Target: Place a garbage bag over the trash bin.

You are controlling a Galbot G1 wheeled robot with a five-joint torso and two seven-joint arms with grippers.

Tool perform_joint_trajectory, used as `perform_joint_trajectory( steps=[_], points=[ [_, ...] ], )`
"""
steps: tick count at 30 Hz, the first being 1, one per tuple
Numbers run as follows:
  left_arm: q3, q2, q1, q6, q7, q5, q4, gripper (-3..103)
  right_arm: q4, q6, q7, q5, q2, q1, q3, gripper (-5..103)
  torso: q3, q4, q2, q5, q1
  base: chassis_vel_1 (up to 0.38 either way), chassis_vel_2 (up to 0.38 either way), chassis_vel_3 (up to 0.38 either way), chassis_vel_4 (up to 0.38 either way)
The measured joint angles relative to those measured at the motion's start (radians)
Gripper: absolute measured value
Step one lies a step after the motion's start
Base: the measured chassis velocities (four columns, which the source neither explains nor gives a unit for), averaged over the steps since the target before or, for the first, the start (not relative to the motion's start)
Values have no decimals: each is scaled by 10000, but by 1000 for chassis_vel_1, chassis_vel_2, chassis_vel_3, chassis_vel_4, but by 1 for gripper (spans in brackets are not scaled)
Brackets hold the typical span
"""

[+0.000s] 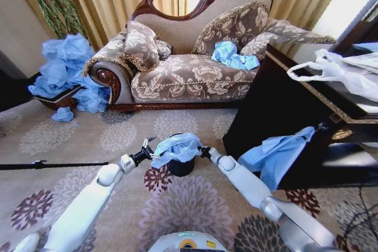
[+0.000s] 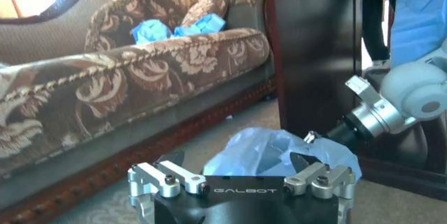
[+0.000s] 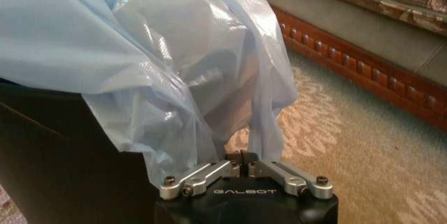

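Observation:
The small black trash bin (image 1: 180,167) stands on the carpet just in front of me, with the light-blue garbage bag (image 1: 176,147) bunched over its top. My left gripper (image 1: 147,149) is at the bag's left edge. In the left wrist view that gripper (image 2: 237,165) is open, and the garbage bag (image 2: 276,149) lies just past its fingertips. My right gripper (image 1: 204,151) is at the bag's right edge. Seen from the right wrist, it (image 3: 242,155) is shut on a hanging fold of the bag (image 3: 175,77), beside the bin's dark wall (image 3: 56,150).
A patterned sofa (image 1: 189,75) stands behind the bin with blue bags (image 1: 233,56) on its seat. A heap of blue bags (image 1: 68,72) lies at the far left. A dark cabinet (image 1: 277,116) at the right carries a hanging blue bag (image 1: 274,154) and a white bag (image 1: 342,72).

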Motion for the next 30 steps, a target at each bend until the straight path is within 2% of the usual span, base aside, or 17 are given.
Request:
perform_joint_trajectory(
  steps=[3,6,10,12,15,17,18,19,21,22,24,26,29,30],
  points=[
    [153,-143,-150,54,-231,190,239,100,-1,-8,13,0,13,3,-21,0,0,-1,0,-2,0,0,0,0,0],
    [375,-279,-362,380,-738,393,404,103,-12,-13,28,0,24,16,-45,0,0,-2,0,-2,0,0,0,0,0],
    [522,-328,-576,388,-763,698,638,98,-29,-14,28,0,28,31,-50,0,0,-2,0,-2,0,0,0,0,0],
    [633,-375,-730,330,-694,948,831,89,-41,-16,31,0,31,47,-52,0,0,-2,0,-1,0,0,0,0,0],
    [715,-412,-832,310,-628,1104,972,84,-42,-17,33,3,19,58,-51,0,0,-3,0,-2,0,0,0,0,0],
    [740,-434,-871,331,-613,1174,1069,73,-42,-16,33,9,0,61,-52,0,0,-2,0,-2,0,0,0,0,0],
    [744,-440,-882,368,-625,1177,1098,68,-41,-16,33,11,-14,62,-51,0,0,-2,0,-2,1,0,0,0,0],
    [744,-440,-882,368,-625,1177,1098,68,-41,-16,33,11,-14,62,-51,0,0,-2,0,-2,1,0,0,0,0],
    [747,-441,-891,435,-716,1121,1103,57,-40,-11,31,13,-29,65,-50,0,0,-2,0,-2,0,0,0,0,0],
    [747,-441,-891,435,-716,1121,1103,57,-40,-11,31,13,-29,65,-50,0,0,-2,0,-2,0,0,0,0,0],
    [750,-438,-924,473,-865,953,1102,46,-41,-3,29,15,-29,72,-48,0,0,-1,0,-2,0,0,0,0,0],
    [750,-438,-939,479,-890,913,1103,46,-43,-1,29,15,-29,74,-48,0,0,-1,0,-2,0,0,0,0,0],
    [750,-445,-1025,535,-913,781,1103,30,-62,2,23,17,-11,91,-49,0,0,-2,0,-1,0,0,0,0,0],
    [750,-445,-1025,535,-913,781,1103,30,-62,2,23,17,-11,91,-49,0,0,-2,0,-1,0,0,0,0,0]
  ],
)
